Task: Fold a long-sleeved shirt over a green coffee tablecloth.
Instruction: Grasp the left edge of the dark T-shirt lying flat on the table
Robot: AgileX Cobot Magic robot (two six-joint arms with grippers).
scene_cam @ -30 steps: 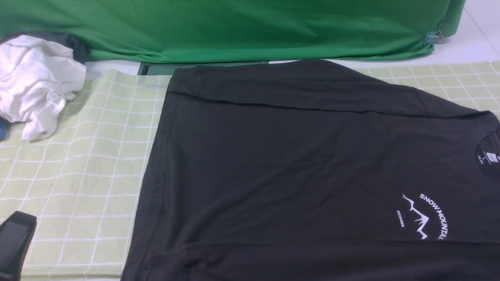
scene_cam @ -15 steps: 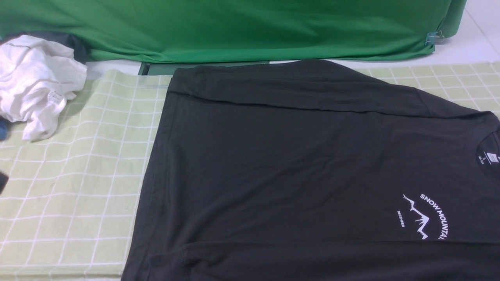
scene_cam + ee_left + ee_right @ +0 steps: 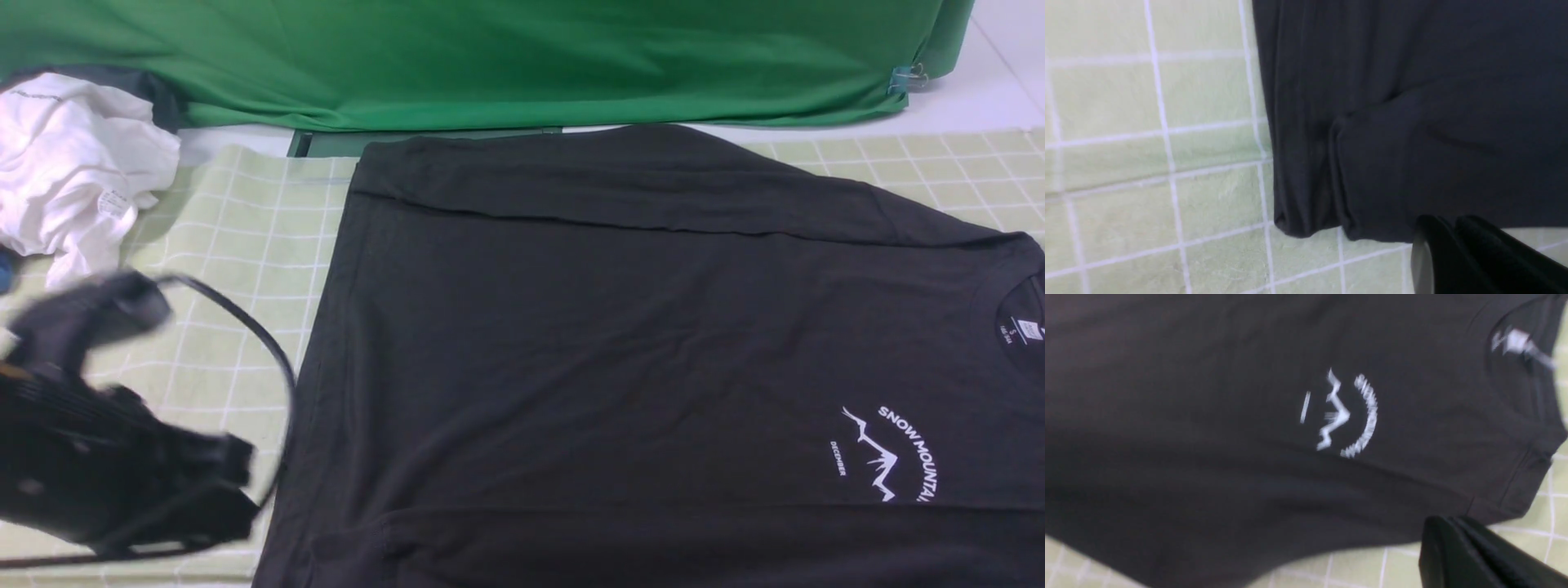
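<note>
The long-sleeved shirt lies flat on the green coffee tablecloth, both sleeves folded in over the body. Its white logo and neck label are at the right. My left arm shows as a blur at the lower left, just beside the shirt's hem. In the left wrist view my left gripper is shut and empty, above the near edge of the shirt by the sleeve cuff. My right gripper, also shut and empty, hangs over the shirt's near edge, near the collar and logo.
A crumpled white garment lies at the far left on the cloth's corner. A plain deep-green sheet hangs across the back, clipped at its right end. White tabletop shows at the far right.
My left arm has swung from the left edge into the front view, towards the shirt's lower-left corner. The shirt has not moved.
</note>
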